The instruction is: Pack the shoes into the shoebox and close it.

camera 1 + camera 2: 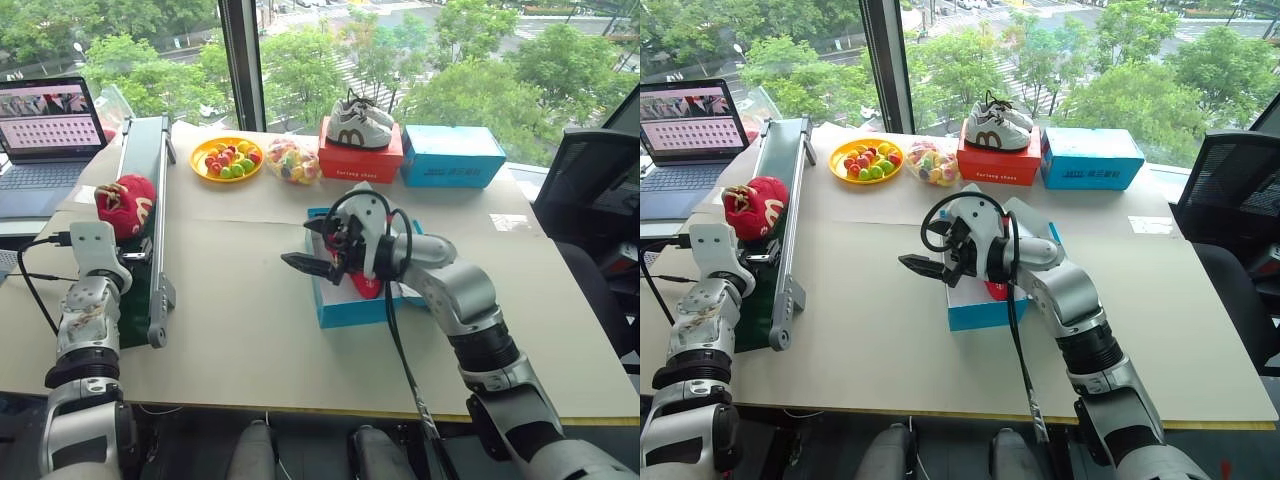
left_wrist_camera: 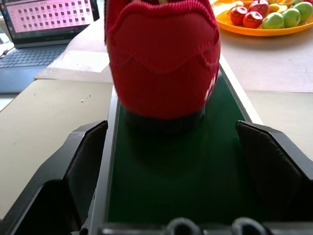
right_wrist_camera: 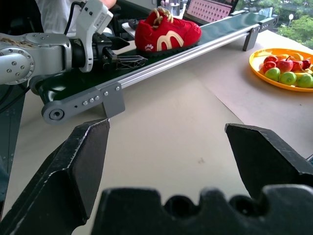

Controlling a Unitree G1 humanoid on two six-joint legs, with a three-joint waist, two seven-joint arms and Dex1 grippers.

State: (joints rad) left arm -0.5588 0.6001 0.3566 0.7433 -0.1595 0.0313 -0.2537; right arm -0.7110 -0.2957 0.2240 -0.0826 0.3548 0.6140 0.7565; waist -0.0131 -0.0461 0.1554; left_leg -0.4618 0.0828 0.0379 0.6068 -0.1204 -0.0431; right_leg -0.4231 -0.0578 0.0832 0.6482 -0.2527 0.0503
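1. The left hand (image 3: pixel 113 53) is spread wide and empty over the conveyor belt (image 1: pixel 140 200).
2. Just ahead of it sits a red shoe (image 2: pixel 164 54).
3. The right hand (image 1: pixel 318 252), wide and empty, hovers over the blue shoebox (image 1: pixel 345 305), where the other red shoe (image 1: pixel 366 287) lies beneath it.

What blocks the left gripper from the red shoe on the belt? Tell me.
Nothing visible. The left gripper is open on the green conveyor belt, lined up behind the heel of the red shoe, with bare belt between them.
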